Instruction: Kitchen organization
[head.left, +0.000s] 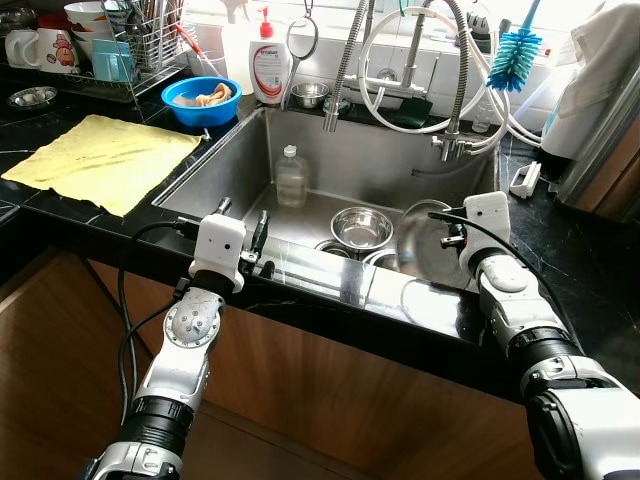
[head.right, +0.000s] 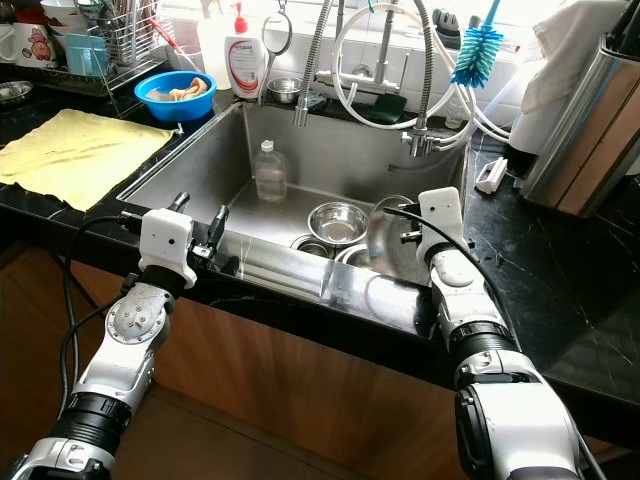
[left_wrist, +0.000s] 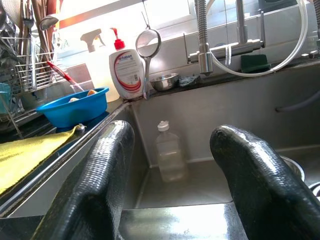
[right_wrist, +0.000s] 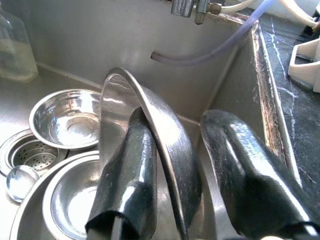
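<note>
Steel is the material of the task's thing: a round, shallow stainless steel plate (right_wrist: 150, 135) stands on its edge at the right side of the sink basin, tilted, above the other dishes. The right gripper (right_wrist: 170, 170) has its two black fingers apart, one on each side of the plate's rim; whether they already press on it cannot be told, and a gap shows at the outer finger. The left gripper (left_wrist: 175, 185) hovers over the front edge of the sink with its fingers wide apart and nothing between them.

As a judgement, the organization is at an early stage. A small stainless steel bowl (head.left: 361, 227) and a larger stainless steel bowl (right_wrist: 75, 200) lie in the basin beside the round drain strainer (right_wrist: 25, 152), and a clear plastic bottle (head.left: 291, 177) stands near the back wall. None of these is put away yet.

Around the stainless steel sink (head.left: 200, 175) runs a black marble counter (head.left: 600, 260). On its left lie a yellow cloth (head.left: 100, 160), a blue plastic bowl (head.left: 201, 100) and a wire dish rack (head.left: 140, 50) with cups. A white soap bottle with a red pump (head.left: 268, 60) stands behind the sink, and a blue bottle brush (head.left: 515, 50) hangs at the right of the coiled faucet (head.left: 440, 70).
</note>
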